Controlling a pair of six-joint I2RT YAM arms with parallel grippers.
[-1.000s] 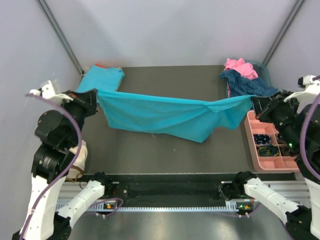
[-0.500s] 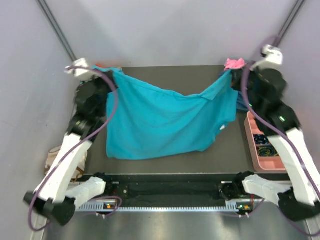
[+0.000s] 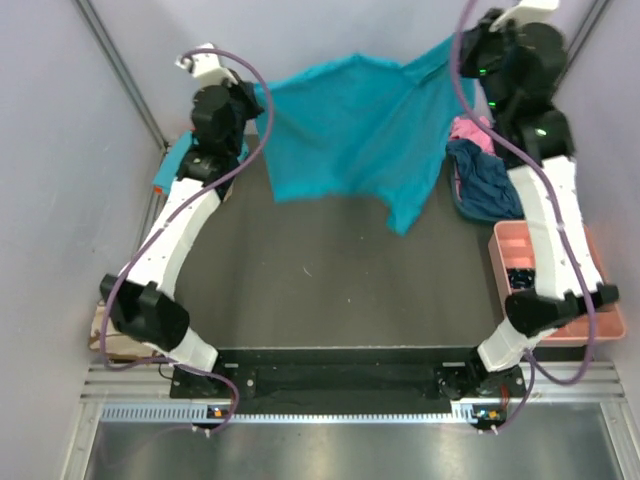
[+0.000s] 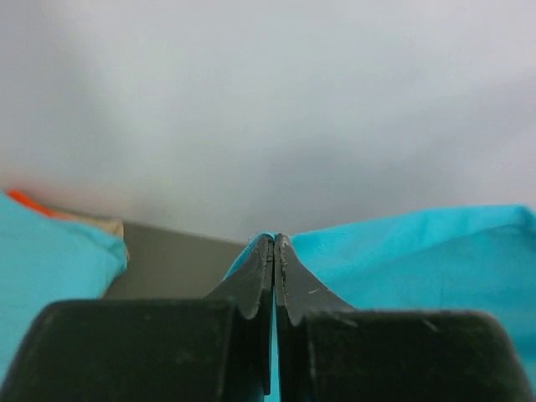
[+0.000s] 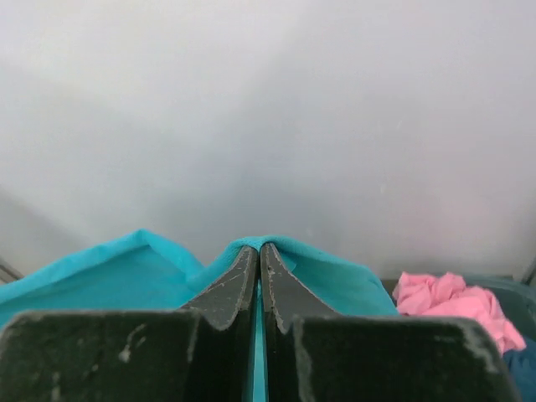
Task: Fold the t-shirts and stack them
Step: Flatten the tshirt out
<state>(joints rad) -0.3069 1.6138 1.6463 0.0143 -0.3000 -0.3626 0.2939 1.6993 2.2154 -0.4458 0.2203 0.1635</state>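
I've got the left gripper (image 3: 257, 97), upper left of the overhead frame, clamped on one corner of the teal t-shirt (image 3: 350, 130). The shirt hangs spread in the air across the top centre, and the right gripper (image 3: 455, 58), upper right, is pinched shut on the other corner. Both grips are thin pinches of cloth at long reach, so a jerk or spreading the arms wider could pull a corner free and drop that side. The low tail at right-centre could also snag the pink shirt (image 3: 470, 128) and navy shirt (image 3: 485, 185) at right, or land bunched if I lower unevenly.
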